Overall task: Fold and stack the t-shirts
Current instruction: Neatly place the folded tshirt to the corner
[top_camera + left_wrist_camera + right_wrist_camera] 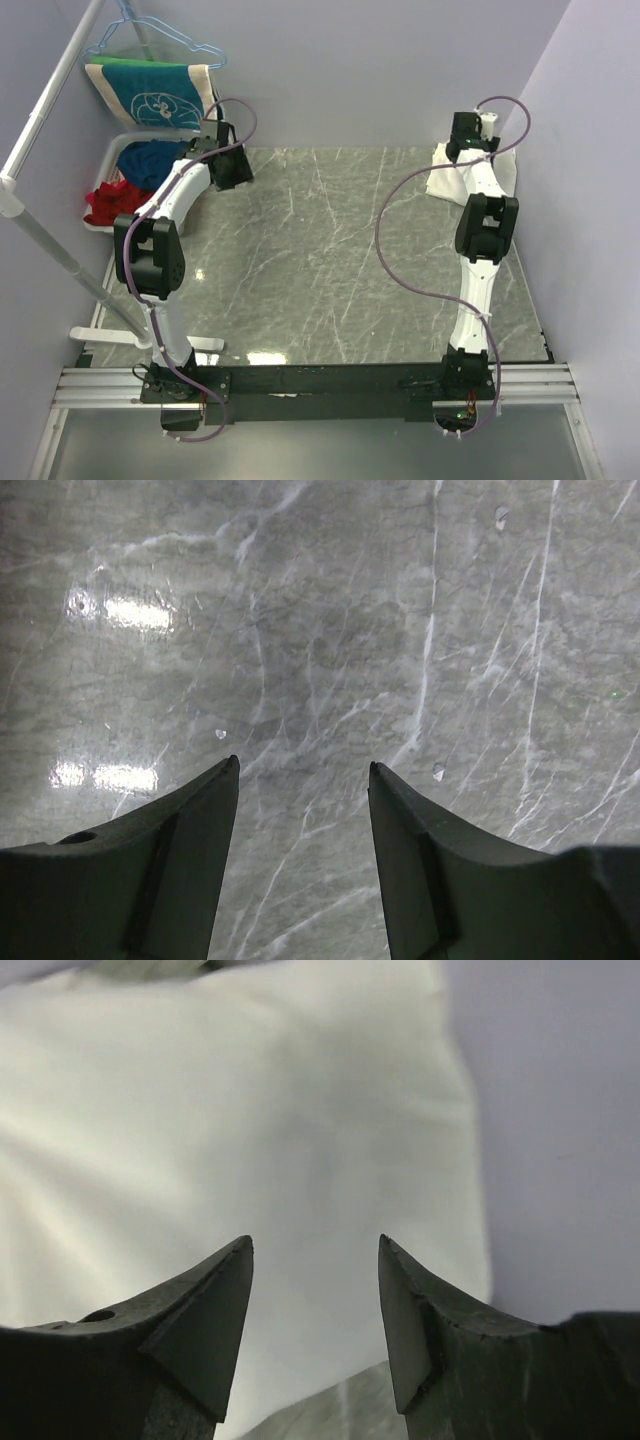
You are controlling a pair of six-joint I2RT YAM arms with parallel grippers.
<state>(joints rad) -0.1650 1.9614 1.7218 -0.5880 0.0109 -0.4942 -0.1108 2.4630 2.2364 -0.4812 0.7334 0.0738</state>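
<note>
Cream-white folded t-shirt (439, 180) sits at the far right corner of the grey marble table (320, 260), roughly 1 o'clock from table centre, close against the lavender wall (590, 150). The top camera shows only its plain side, with no print visible, and the right arm covers part of it. The right gripper (476, 135) hangs directly over that shirt. On the right wrist camera the gripper (315, 1242) has its fingers spread with nothing between them, the plain cloth (250, 1110) fills most of the view beyond the tips, and a sliver of marble shows at 6 o'clock. Cannot tell from these views whether the tips touch the fabric. The left gripper (231, 168) is at about 11 o'clock, near the table's far left edge. On the left wrist camera the gripper (303, 764) is also spread and holding nothing, with bare marble (320, 600) under it and ceiling-light glare at 9 o'clock. Off the table's left edge, at 10 o'clock, a white basket (117, 150) holds a blue cloth (152, 160) and a red cloth (105, 202) draped over its near rim. Behind it at 11 o'clock a teal cloth (150, 95) with a white line print hangs under a light blue hanger (160, 35), beside a white pipe rail (45, 125).
</note>
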